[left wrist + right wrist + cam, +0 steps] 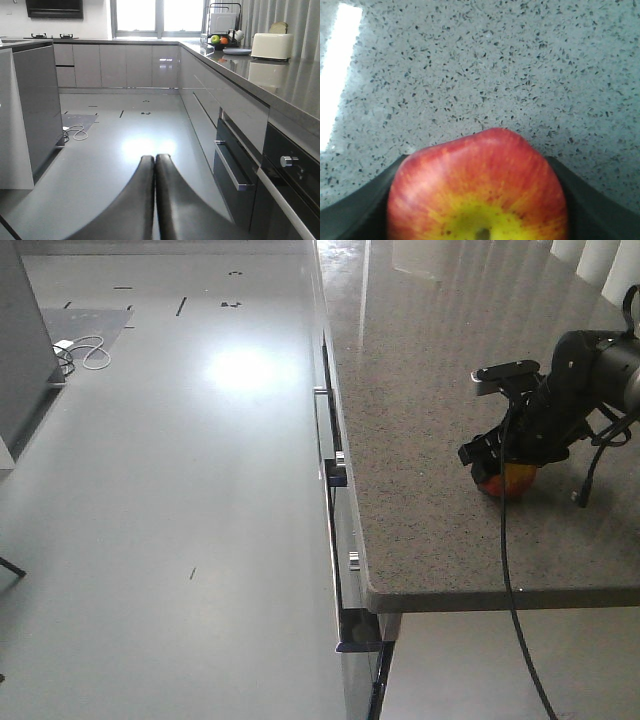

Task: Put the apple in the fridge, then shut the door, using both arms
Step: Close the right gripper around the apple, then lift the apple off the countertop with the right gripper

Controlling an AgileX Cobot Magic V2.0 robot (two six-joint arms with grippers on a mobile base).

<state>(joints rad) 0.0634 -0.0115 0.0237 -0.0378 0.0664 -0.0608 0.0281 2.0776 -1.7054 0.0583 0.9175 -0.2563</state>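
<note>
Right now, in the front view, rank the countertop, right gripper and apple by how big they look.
Largest: countertop, by far.
Next: right gripper.
Smallest: apple, though the gripper hides much of it.

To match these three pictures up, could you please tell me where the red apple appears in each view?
Front-facing: the apple sits at the right, on the countertop, under the right gripper.
Left wrist: not in it.
Right wrist: bottom centre, filling the lower half, between the dark fingers.
Shared landmark: the speckled countertop, in the front-facing and right wrist views.
</note>
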